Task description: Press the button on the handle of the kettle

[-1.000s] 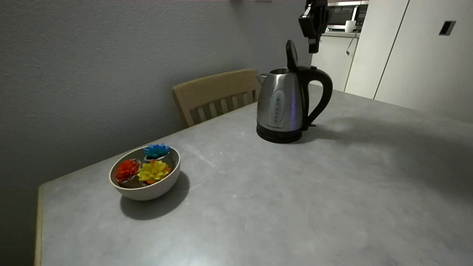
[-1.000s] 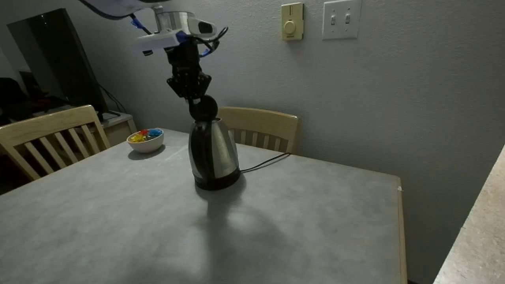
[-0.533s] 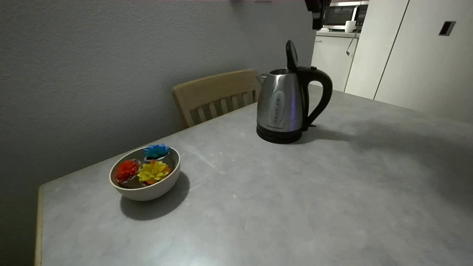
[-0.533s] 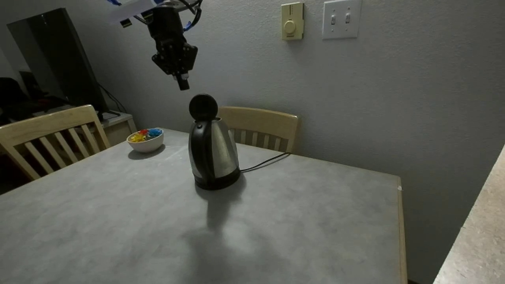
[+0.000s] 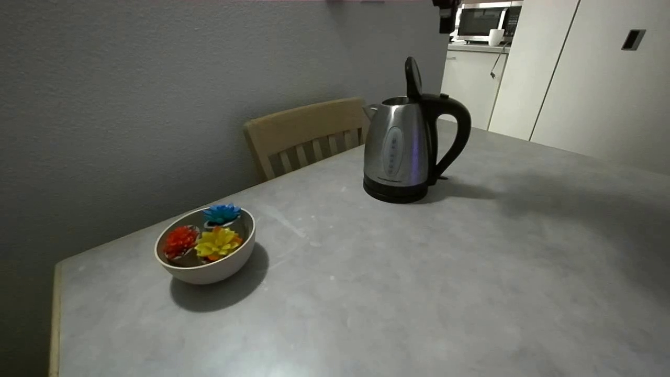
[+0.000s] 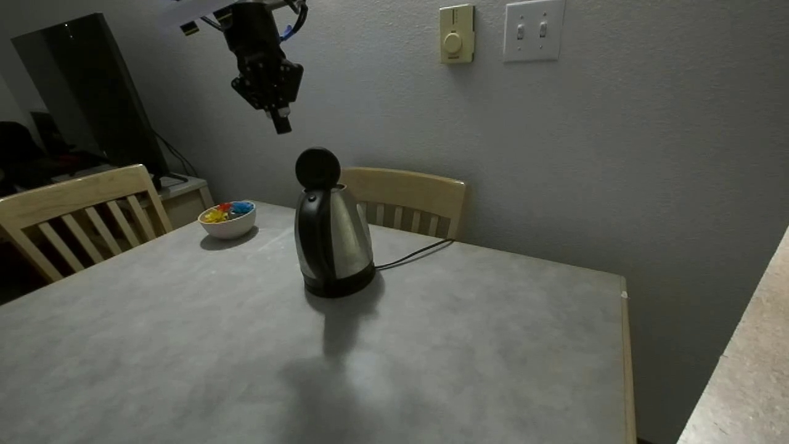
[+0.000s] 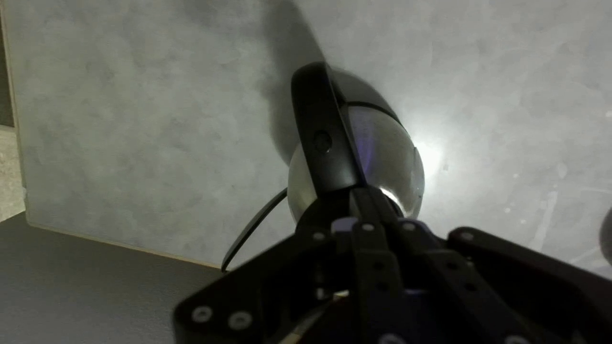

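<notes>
The silver kettle (image 5: 395, 157) stands upright on the table, with a black base and black handle (image 5: 461, 131). It also shows in an exterior view (image 6: 351, 237) and in the wrist view (image 7: 387, 143). Its round lid (image 5: 413, 78) stands open, upright, in both exterior views (image 6: 318, 168). The button (image 6: 312, 197) is on top of the handle; it shows in an exterior view (image 5: 444, 96) and as a dark round spot in the wrist view (image 7: 322, 141). My gripper (image 6: 282, 126) is shut and empty, above the kettle and apart from it. Its fingertips (image 7: 368, 193) are together in the wrist view, covering part of the lid.
A white bowl (image 5: 209, 273) with red, yellow and blue flowers sits on the table (image 5: 366, 293). A black cord (image 6: 419, 251) runs from the kettle's base to the table edge. A wooden chair (image 5: 309, 123) and the grey wall stand behind.
My gripper has risen from close above the handle, beside the lid, to well above the kettle, moving up and left in an exterior view. The lid is open throughout; the kettle has not moved.
</notes>
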